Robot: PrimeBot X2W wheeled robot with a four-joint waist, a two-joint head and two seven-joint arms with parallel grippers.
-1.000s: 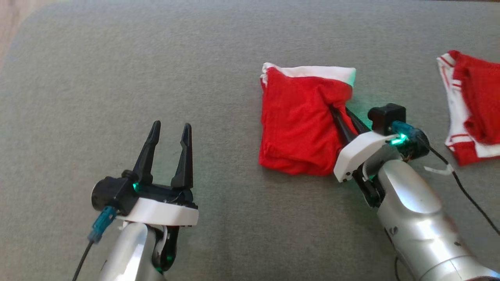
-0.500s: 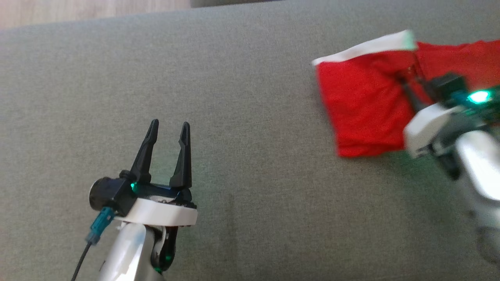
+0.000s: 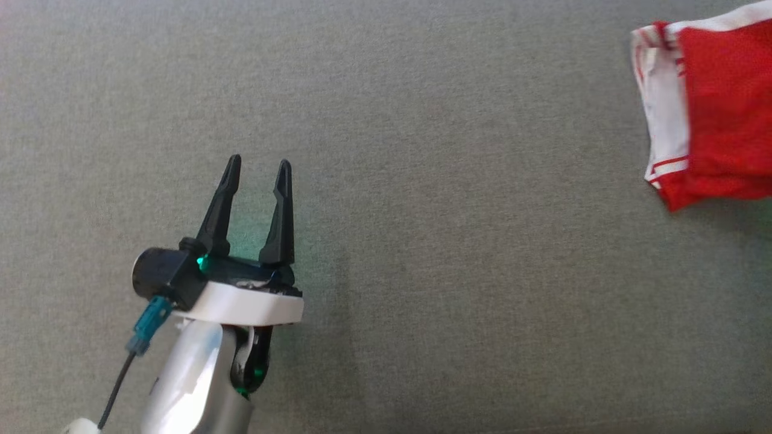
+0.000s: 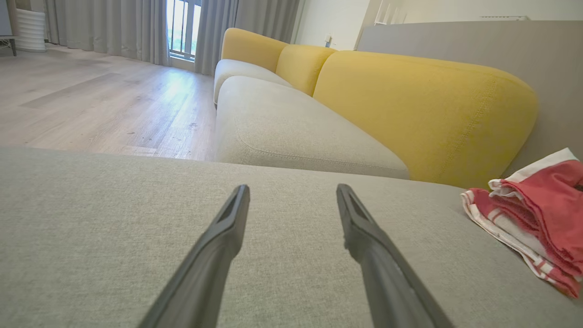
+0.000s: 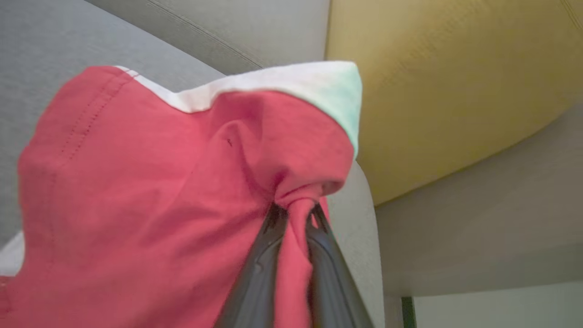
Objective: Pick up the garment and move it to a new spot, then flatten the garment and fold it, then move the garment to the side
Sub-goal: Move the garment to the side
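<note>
left gripper [image 3: 259, 161]: is hanging low at the near left of the head view. its two long dark fingers are standing spread wide with nothing between them and are pointing away across the seat.
grey seat cushion [image 3: 458, 253]: is bearing everything here. bare grey weave is lying under and ahead of the left gripper.
right gripper [image 5: 294, 214]: is pinching a bunched fold of the garment. its jaws are pressing nearly together, and a strip of red fabric is running down between them in the right wrist view.
garment [image 5: 150, 182]: red, with a white band along its far edge. it is fanning out ahead and to the left of the right gripper's fingertips in that view and is puckering where the fingers are gripping it.
garment, resting or lifted: cannot tell how much of it is lying on what is below.
garment against left gripper: is sitting well apart from it, far to the right and further off, against the right edge of the head view.
striped cloth [image 3: 663, 120]: red and white with thin red stripes. it is lying on the grey seat cushion beneath the garment, with its edge poking out on the side facing the left gripper.
yellow backrests [image 4: 423, 114]: are standing behind the seat, just beyond the two red pieces in the left wrist view.
second seat [image 4: 291, 132]: pale grey, is stretching away in front of the yellow backrests.
wood floor [image 4: 100, 105]: light planks, is running off to the left past the seats.
curtains [image 4: 136, 27]: grey, are hanging at the far end beside a bright window [image 4: 182, 27].
</note>
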